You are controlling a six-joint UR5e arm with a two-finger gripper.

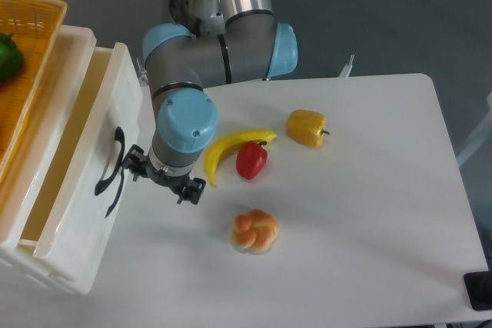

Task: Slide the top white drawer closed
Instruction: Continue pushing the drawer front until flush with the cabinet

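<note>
Your robot's hand (161, 178) presses beside the black handle (111, 170) of the top white drawer (81, 190), still partly open; its gripper is open and holds nothing.
</note>
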